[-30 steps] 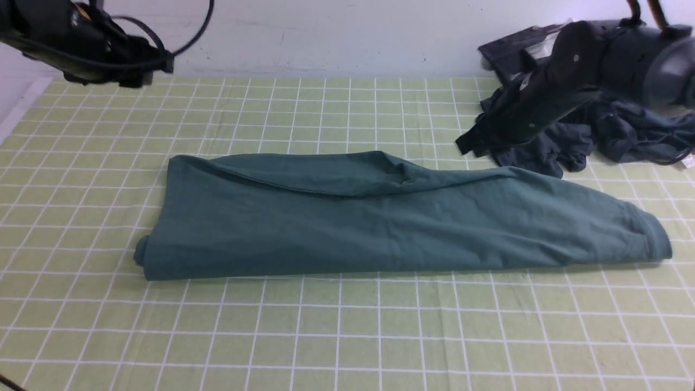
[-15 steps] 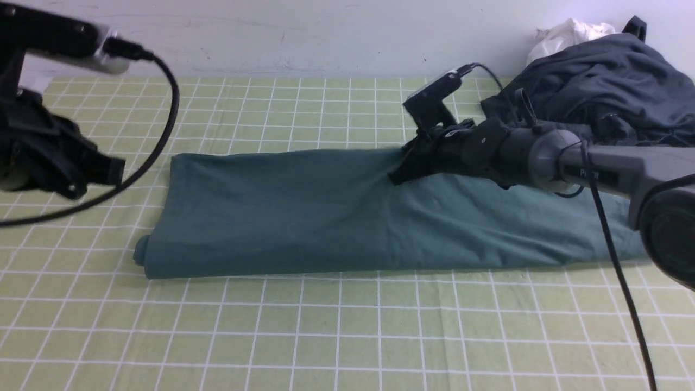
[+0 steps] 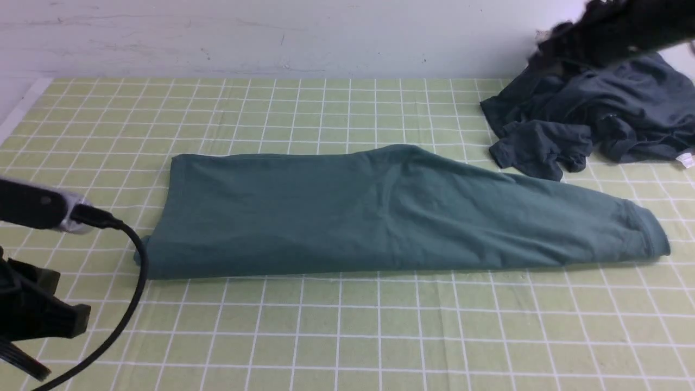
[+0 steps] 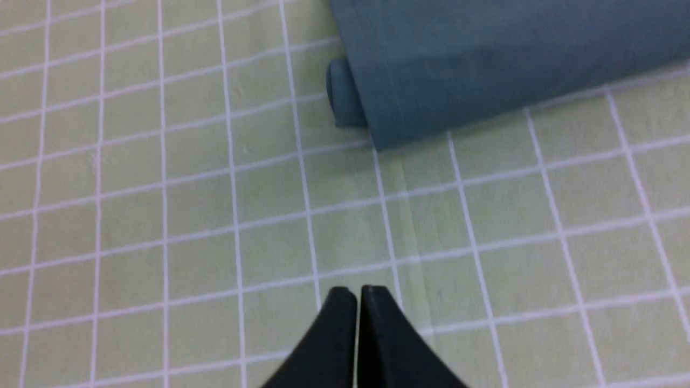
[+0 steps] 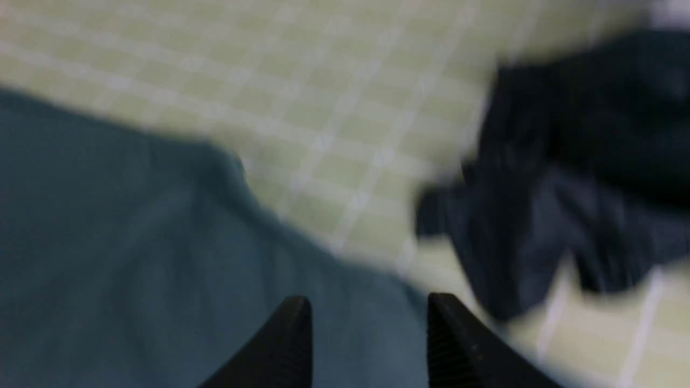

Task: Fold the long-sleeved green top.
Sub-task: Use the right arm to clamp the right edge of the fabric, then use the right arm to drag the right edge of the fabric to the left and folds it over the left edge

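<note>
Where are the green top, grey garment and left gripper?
green top (image 3: 347,217), front view, middle of the body.
grey garment (image 3: 586,114), front view, its crumpled middle.
left gripper (image 4: 358,293), left wrist view, between shut fingertips.

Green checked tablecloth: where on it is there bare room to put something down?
Bare: the wide strip of tablecloth between the green long-sleeved top and the near edge, except the near-left corner, where the left gripper hovers; also the strip between the top and the wall, left and middle. Crowded: the far-right corner, with the crumpled dark grey garment.
</note>
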You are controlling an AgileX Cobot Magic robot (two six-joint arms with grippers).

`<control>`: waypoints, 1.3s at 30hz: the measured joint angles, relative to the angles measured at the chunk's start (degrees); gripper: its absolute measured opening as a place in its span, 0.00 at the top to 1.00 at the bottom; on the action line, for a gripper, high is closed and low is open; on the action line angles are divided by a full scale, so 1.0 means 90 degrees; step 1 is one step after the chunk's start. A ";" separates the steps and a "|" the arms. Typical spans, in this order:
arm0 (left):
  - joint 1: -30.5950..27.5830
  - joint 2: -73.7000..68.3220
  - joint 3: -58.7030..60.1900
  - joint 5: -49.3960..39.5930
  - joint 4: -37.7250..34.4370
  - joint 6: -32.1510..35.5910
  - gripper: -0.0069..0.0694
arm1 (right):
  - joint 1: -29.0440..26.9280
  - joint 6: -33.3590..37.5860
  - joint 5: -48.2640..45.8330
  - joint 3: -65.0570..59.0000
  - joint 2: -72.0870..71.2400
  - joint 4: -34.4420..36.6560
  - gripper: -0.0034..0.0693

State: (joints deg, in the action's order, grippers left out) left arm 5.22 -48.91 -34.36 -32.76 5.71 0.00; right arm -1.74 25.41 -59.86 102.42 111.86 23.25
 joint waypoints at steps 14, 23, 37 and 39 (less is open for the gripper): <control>0.0000 0.0140 0.0011 0.0201 -0.0557 -0.0421 0.91 | -0.0878 -0.3076 -0.0244 -0.1564 0.0667 -0.2540 0.25; 0.0000 0.0140 0.0011 0.0206 -0.0557 -0.0403 0.91 | -0.0885 -0.2823 0.0191 -0.1519 0.1150 -0.1996 0.51; 0.0000 0.0127 0.0011 0.0270 -0.0557 -0.0397 0.91 | -0.0835 -0.2745 -0.1205 0.0868 -0.0014 -0.3768 0.89; 0.0000 0.0127 0.0011 0.0320 -0.0557 -0.0397 0.91 | -0.0761 -0.2823 -0.1260 0.1269 -0.0244 -0.3099 0.89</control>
State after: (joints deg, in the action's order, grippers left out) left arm 5.22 -47.77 -34.26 -29.88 0.70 -3.57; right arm -8.59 0.00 -71.20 113.84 109.66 -4.64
